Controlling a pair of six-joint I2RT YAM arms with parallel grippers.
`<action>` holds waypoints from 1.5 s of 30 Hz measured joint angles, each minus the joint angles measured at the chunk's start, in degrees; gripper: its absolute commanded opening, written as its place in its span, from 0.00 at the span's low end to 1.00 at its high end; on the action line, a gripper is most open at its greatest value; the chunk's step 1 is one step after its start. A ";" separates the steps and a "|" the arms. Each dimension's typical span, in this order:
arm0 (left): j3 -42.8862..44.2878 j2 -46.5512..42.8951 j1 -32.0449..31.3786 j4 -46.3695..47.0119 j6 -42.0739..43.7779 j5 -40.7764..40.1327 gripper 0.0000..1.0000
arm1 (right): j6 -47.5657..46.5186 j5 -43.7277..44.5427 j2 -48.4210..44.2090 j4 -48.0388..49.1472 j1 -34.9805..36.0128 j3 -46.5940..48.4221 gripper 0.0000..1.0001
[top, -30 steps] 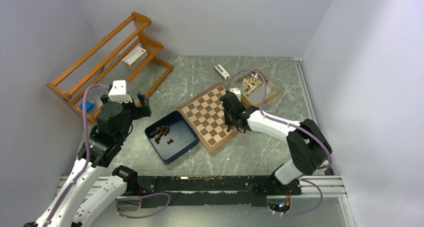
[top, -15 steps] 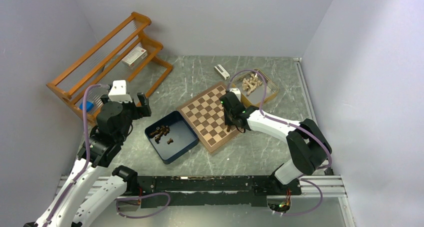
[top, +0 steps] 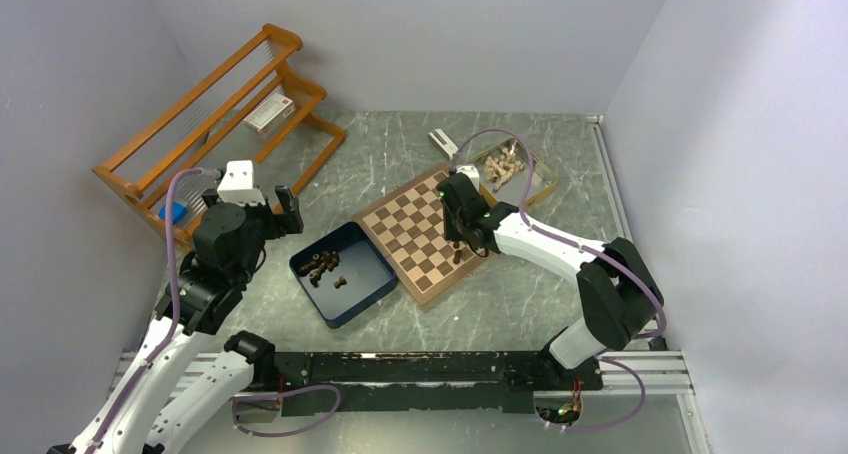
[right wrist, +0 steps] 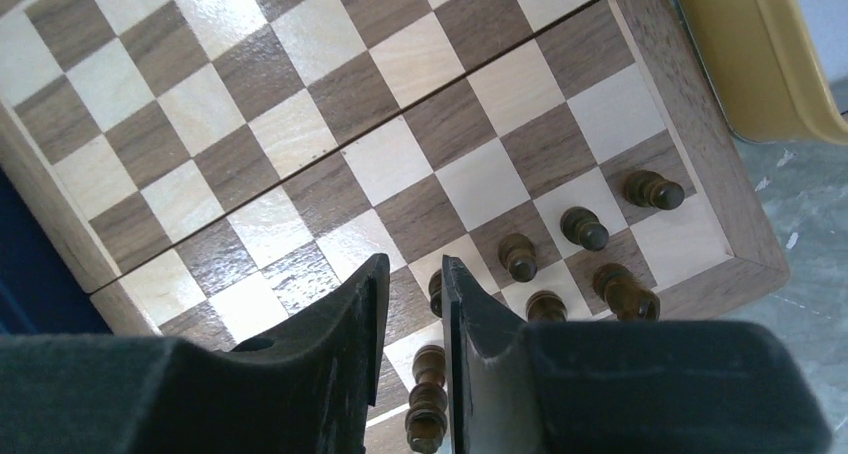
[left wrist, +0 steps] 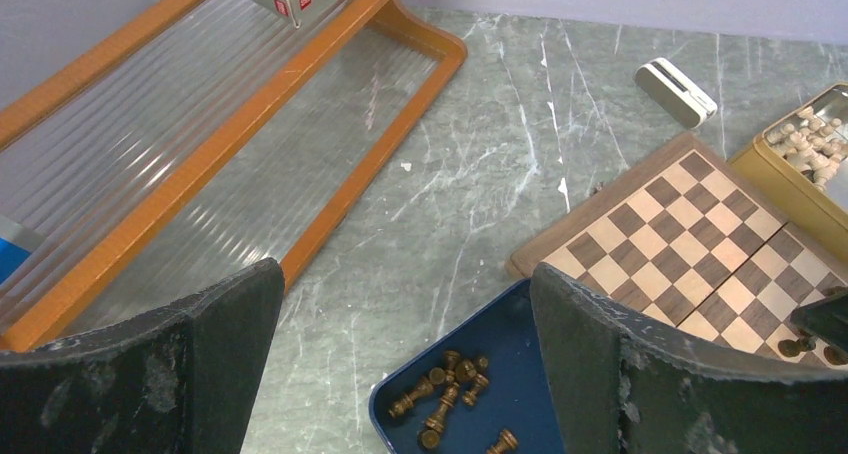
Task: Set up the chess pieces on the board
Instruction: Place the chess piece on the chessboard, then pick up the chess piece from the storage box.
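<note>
The board (top: 412, 229) lies at mid-table, also seen in the left wrist view (left wrist: 690, 234) and filling the right wrist view (right wrist: 300, 124). Several dark chess pieces (right wrist: 585, 229) stand on squares at its near right corner (top: 458, 257). More dark pieces (top: 322, 267) lie loose in the dark blue box (top: 362, 292), visible between my left fingers (left wrist: 450, 384). My right gripper (right wrist: 414, 266) hovers over that corner (top: 458, 236), open by a narrow gap with nothing in it; a tall dark piece (right wrist: 428, 404) shows on the board below. My left gripper (left wrist: 405, 274) hangs wide open and empty left of the box (top: 288, 212).
An orange wooden rack (top: 215, 114) holding a white carton (top: 268, 112) stands at the back left. A yellow tin (top: 540, 189) with pale pieces (top: 503, 166) sits beyond the board's far right edge. A small white block (top: 443, 144) lies behind the board.
My right gripper has parted its fingers and drawn up and back from the board's near right corner, leaving a dark piece standing there. The left arm has not moved.
</note>
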 measured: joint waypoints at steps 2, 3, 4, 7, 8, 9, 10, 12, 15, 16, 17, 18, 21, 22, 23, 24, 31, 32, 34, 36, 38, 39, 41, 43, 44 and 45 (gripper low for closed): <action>0.00 0.00 0.00 0.02 0.00 0.07 0.98 | -0.02 -0.04 0.00 -0.68 0.00 0.94 0.30; 0.00 0.00 0.00 0.02 0.00 0.11 0.98 | -0.04 -0.07 0.00 -1.01 0.00 1.55 0.30; 0.00 0.00 0.00 0.02 0.00 0.15 0.98 | -0.22 -0.11 -0.02 -1.18 0.00 2.19 0.30; 0.00 0.00 0.00 0.02 0.00 0.20 0.98 | -0.68 -1.40 -0.39 -1.05 0.00 3.93 0.30; 0.00 0.00 0.00 0.02 0.00 0.20 0.98 | -0.85 -2.16 -0.66 -0.90 0.04 4.44 0.30; 0.00 0.00 0.00 0.02 0.00 0.20 0.98 | -0.87 -2.78 -0.90 -0.59 0.13 4.79 0.30; 0.00 0.00 0.00 0.02 0.00 0.20 0.98 | -0.87 -3.69 -1.05 -0.15 0.39 5.22 0.30; 0.00 0.00 0.00 0.02 0.00 0.20 0.98 | -0.83 -5.18 -1.16 1.09 1.09 5.95 0.30; 0.00 -0.07 0.00 0.02 0.02 0.20 0.98 | -0.76 -6.62 -0.92 2.99 4.09 7.37 0.29; 0.00 -0.07 0.00 0.00 0.00 0.20 0.98 | -0.74 -6.99 -0.66 3.52 5.22 7.96 0.29; 0.00 -0.04 0.00 0.02 0.00 0.20 0.98 | -0.76 -7.19 -0.02 4.09 6.80 8.98 0.30; 0.00 -0.04 0.00 0.02 0.02 0.20 0.98 | -0.81 -7.43 0.96 4.68 8.41 10.32 0.30; 0.00 -0.11 0.00 0.00 0.02 0.17 0.98 | -1.07 -7.76 5.73 6.43 13.31 15.13 0.30; 0.00 -0.20 0.00 0.00 0.02 0.15 0.98 | -1.09 -7.76 7.13 6.82 14.45 16.26 0.30; 0.00 -0.35 0.00 0.00 0.00 0.11 0.98 | -1.14 -7.87 8.94 7.41 15.89 17.57 0.30; 0.00 -0.44 0.00 0.00 0.00 0.04 0.98 | -1.11 -8.07 10.71 7.80 17.11 18.75 0.30; 0.00 -1.29 0.00 0.00 0.00 -0.37 0.98 | -0.81 -8.72 22.14 8.41 22.67 26.51 0.30; 0.00 -1.31 0.00 -0.02 0.00 -0.39 0.98 | -0.72 -8.70 23.80 8.33 23.17 28.04 0.30; 0.00 -1.33 0.00 -0.02 0.00 -0.48 0.97 | -0.59 -8.74 26.47 8.37 23.91 30.38 0.30; 0.00 -1.40 0.00 -0.02 0.00 -0.48 0.97 | -0.42 -8.79 28.26 8.41 24.33 31.76 0.30; 0.00 -1.40 0.00 -0.02 0.00 -0.48 0.96 | -0.37 -8.68 29.62 8.39 24.65 32.48 0.29; 0.00 -1.40 0.00 -0.02 0.00 -0.48 0.96 | -0.37 -8.55 30.05 8.17 24.76 32.74 0.29; 0.00 -1.40 0.00 -0.02 0.00 -0.48 0.96 | -0.37 -8.13 31.39 7.32 24.94 34.38 0.29; 0.00 -1.40 0.00 -0.02 0.00 -0.50 0.96 | -0.42 -7.56 32.63 7.17 24.98 35.98 0.29; 0.00 -1.40 0.00 -0.02 -0.02 -0.48 0.96 | -0.42 -7.30 33.07 7.19 25.00 36.39 0.29; 0.00 -1.40 0.00 -0.02 0.00 -0.50 0.96 | -0.42 -7.10 33.38 7.10 25.00 36.59 0.29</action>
